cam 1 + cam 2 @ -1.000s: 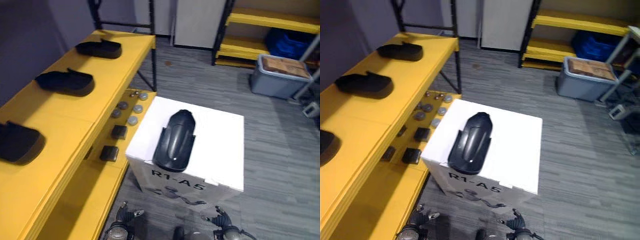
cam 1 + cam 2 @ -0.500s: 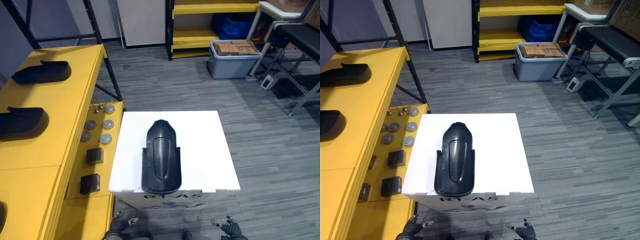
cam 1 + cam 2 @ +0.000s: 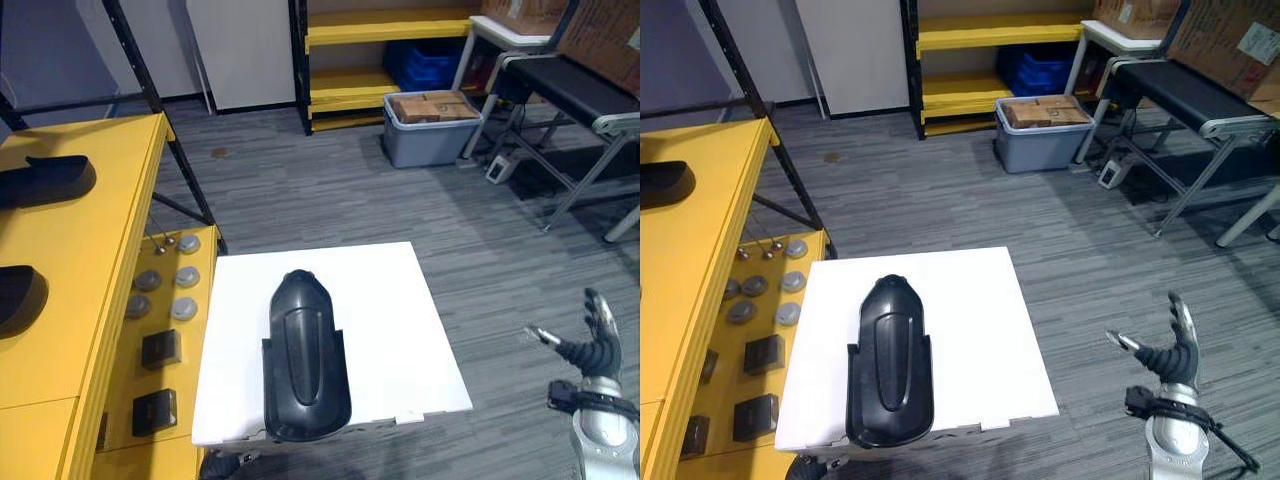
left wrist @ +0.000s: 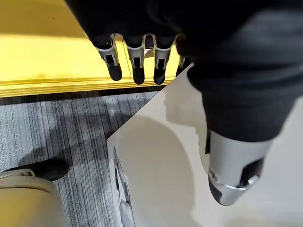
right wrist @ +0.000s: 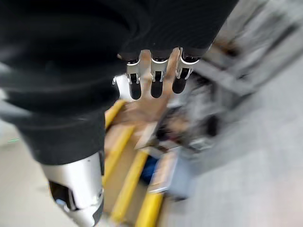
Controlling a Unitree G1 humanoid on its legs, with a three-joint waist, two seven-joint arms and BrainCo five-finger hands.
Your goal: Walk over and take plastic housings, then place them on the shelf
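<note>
One black plastic housing [image 3: 305, 365] lies lengthwise on the white box [image 3: 390, 320], its wide end at the near edge. Two more housings [image 3: 40, 180] rest on the yellow shelf [image 3: 90, 240] at the left. Our right hand [image 3: 598, 350] is up over the floor at the right, fingers apart and empty. Our left hand [image 4: 137, 64] is beside the near corner of the box, with fingers straight and holding nothing.

black housing [image 3: 305, 362] lies lengthwise on the white box [image 3: 400, 325].
</note>
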